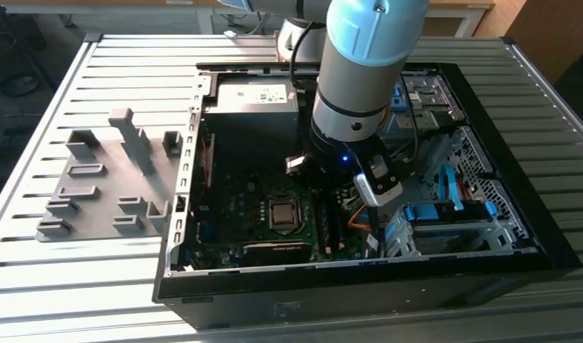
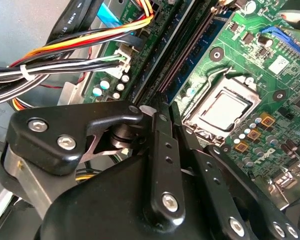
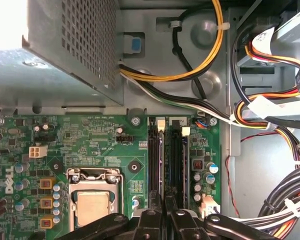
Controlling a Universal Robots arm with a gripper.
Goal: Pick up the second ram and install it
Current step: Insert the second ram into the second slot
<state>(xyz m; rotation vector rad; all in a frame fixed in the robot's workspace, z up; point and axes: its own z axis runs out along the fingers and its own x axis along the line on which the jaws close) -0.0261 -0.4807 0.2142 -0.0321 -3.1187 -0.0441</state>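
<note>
Hovering over the motherboard slots (image 3: 166,165), the end effector (image 3: 163,212) has its fingers nearly together; whether they clamp the second ram (image 3: 161,170), seemingly in a slot, I cannot tell; thin, stiff, fragile: hold by edges

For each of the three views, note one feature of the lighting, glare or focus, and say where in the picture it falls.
Exterior view: sunlight washes out the slatted table while the computer case interior stays dark. First wrist view: one corner is burnt out to white above the perforated metal box; the motherboard is evenly lit. Second wrist view: the near gripper looks soft, with highlights on its black links.
</note>
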